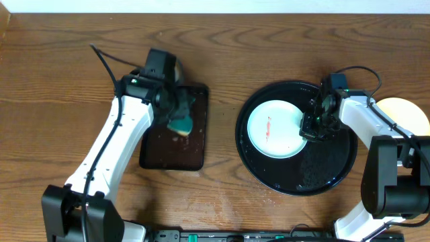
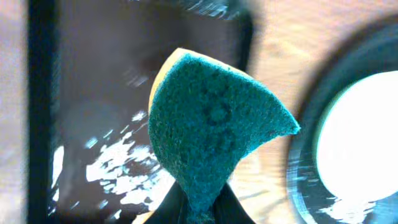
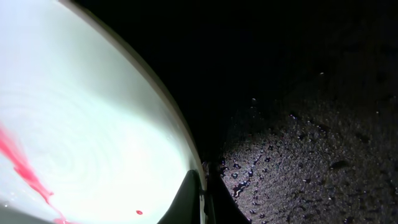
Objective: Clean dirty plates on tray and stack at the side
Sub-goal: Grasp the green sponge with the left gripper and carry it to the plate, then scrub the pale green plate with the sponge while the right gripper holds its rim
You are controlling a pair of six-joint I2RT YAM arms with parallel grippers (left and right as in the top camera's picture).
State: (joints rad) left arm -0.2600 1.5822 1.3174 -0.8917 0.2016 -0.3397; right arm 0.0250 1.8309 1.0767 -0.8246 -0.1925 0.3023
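Observation:
A pale mint-white plate (image 1: 272, 128) with a red smear lies on the round black tray (image 1: 332, 168). My right gripper (image 1: 311, 126) is shut on the plate's right rim; in the right wrist view the fingers (image 3: 202, 202) pinch the rim of the plate (image 3: 74, 143), with the wet tray (image 3: 311, 155) beside it. A pale yellow plate (image 1: 403, 113) sits on the wood at the far right. My left gripper (image 1: 176, 111) is shut on a green and yellow sponge (image 1: 181, 123), seen large in the left wrist view (image 2: 214, 137), above the rectangular tray.
A smaller rectangular black tray (image 1: 161, 151), wet, lies on the left of the wood-grain tabletop (image 1: 222, 54). It also shows in the left wrist view (image 2: 93, 93). A cable runs from the left arm toward the back.

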